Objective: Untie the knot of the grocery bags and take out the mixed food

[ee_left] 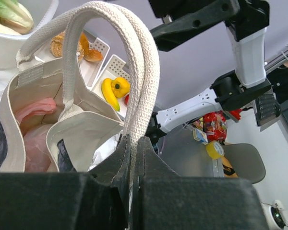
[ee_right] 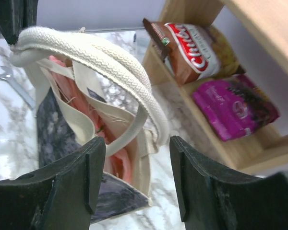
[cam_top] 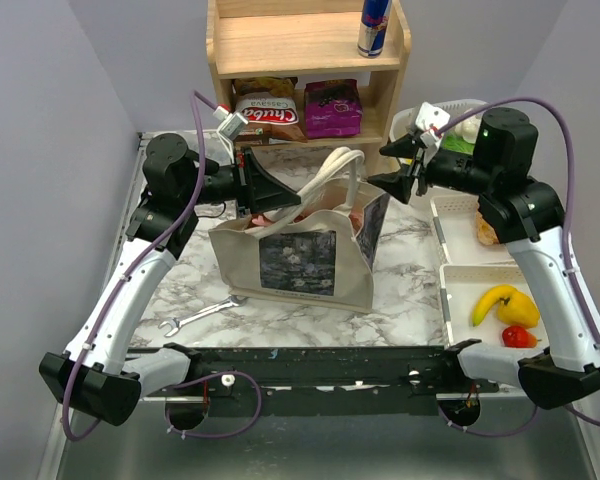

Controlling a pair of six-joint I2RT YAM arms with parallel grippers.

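The beige canvas tote (cam_top: 300,250) stands upright mid-table. My left gripper (cam_top: 292,200) (ee_left: 134,141) is shut on its white woven handle (ee_left: 144,72), holding both straps up from the left. The pink plastic bag (ee_left: 33,112) (ee_right: 120,167) lies crumpled inside the tote; its knot is hidden. My right gripper (cam_top: 388,166) (ee_right: 138,143) hangs open just off the tote's right upper corner, nothing between its fingers, the handle (ee_right: 110,62) ahead of it. A banana (cam_top: 492,300), a yellow pepper (cam_top: 520,308) and a red item (cam_top: 518,337) lie in a white tray (cam_top: 460,320) at right.
A wrench (cam_top: 202,314) lies in front of the tote at left. The wooden shelf (cam_top: 310,45) behind holds a Chuba chip bag (cam_top: 267,110), a magenta bag (cam_top: 332,108) and a drink can (cam_top: 374,27). More white trays (cam_top: 450,210) line the right side.
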